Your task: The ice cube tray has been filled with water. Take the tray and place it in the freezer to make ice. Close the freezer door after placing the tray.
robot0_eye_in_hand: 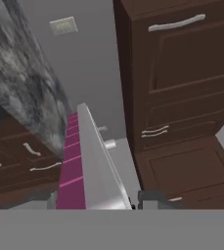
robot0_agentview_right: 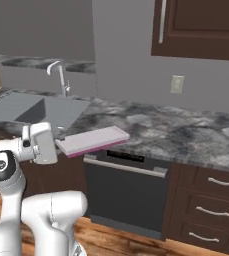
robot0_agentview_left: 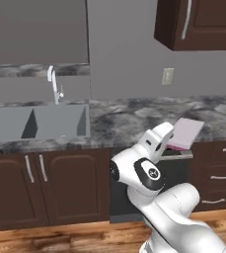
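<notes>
Gripper (robot0_eye_in_hand: 96, 202) is clamping one short end of the ice cube tray (robot0_agentview_right: 92, 139), carrying it in the air just off the counter (robot0_agentview_right: 186, 132) edge.
Tray is cantilevering out level over the dishwasher (robot0_agentview_right: 126, 192); it's looking thin, stiff and light, probably slick and water-filled, so tilting risks spilling. A mid-length grip would be handling steadier than the end.
</notes>
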Motion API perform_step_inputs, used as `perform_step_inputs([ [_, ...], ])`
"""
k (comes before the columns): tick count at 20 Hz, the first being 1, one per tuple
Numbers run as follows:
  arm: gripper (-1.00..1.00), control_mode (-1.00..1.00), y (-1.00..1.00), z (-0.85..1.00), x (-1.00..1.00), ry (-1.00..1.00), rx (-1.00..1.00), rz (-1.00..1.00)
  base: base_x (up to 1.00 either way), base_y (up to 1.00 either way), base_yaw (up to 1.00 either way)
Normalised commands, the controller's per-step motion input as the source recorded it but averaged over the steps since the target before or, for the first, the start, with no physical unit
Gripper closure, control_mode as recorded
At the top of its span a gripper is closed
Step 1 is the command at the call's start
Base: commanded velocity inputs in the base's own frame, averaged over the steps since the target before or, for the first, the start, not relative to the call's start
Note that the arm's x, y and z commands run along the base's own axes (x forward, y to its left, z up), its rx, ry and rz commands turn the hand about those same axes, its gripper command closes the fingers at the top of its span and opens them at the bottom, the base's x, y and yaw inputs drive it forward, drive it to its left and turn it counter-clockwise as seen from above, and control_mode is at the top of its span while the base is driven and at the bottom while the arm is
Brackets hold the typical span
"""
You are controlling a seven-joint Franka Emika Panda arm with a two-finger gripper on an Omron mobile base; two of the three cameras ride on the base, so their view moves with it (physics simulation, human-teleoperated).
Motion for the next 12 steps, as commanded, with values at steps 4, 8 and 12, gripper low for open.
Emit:
perform_step_inputs([
  [4, 1.0, 1.0, 0.0, 0.0, 0.0, 0.0, 0.0, 0.0, -0.67, -0.3, -0.29],
  [8, 1.0, 1.0, 0.0, 0.0, 0.0, 0.0, 0.0, 0.0, -0.18, -0.09, -0.49],
  [12, 1.0, 1.0, 0.0, 0.0, 0.0, 0.0, 0.0, 0.0, 0.0, 0.0, -0.57],
])
